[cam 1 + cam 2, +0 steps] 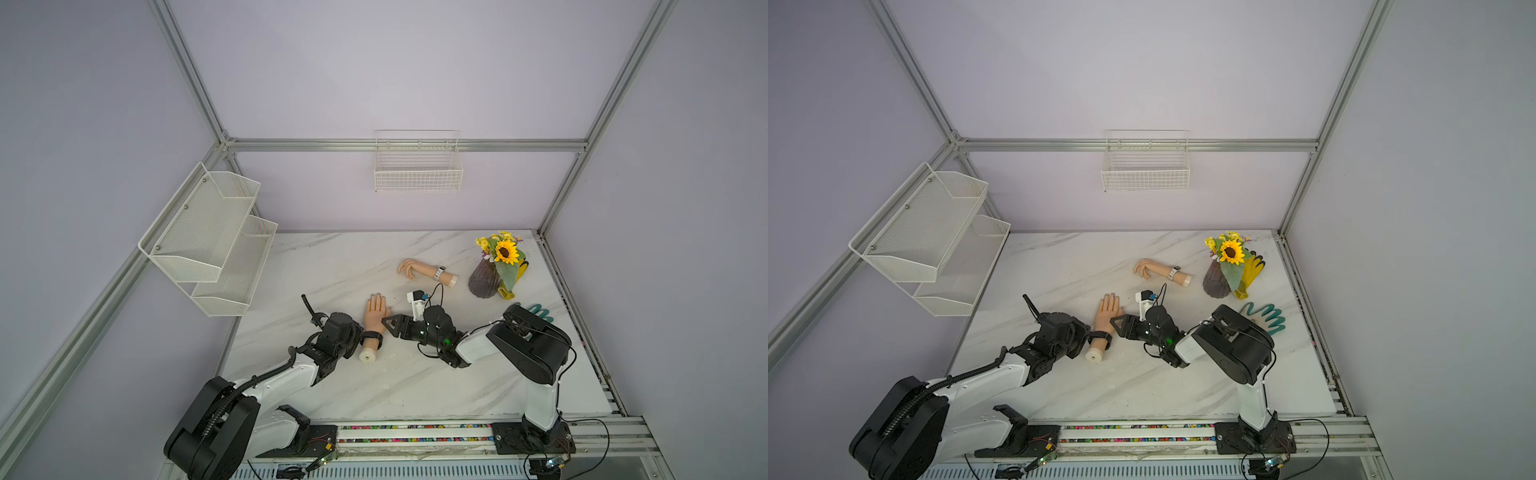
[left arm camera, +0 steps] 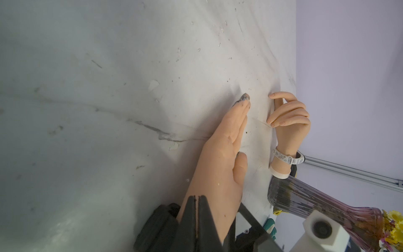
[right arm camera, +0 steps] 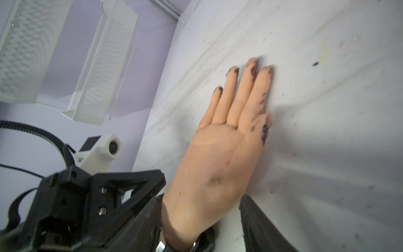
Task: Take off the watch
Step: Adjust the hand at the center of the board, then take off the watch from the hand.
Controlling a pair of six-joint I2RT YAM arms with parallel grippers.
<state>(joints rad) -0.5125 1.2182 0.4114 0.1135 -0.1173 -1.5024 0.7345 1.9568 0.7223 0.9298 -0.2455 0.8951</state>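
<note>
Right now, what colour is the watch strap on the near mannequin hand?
Black. The watch strap shows best in a top view.

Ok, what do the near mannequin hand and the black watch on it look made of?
Mannequin hand: likely soft rubber or silicone; matte, skin-toned, moulded palm creases, dark smudges. Black watch: strap looks like matte rubber or plastic, too small to be sure; a shiny metal part shows at the wrist.

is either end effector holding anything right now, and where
Cannot be told. The left end effector is shut at the black wristwatch strap on the near peach mannequin hand; the right end effector straddles that hand's wrist.
</note>
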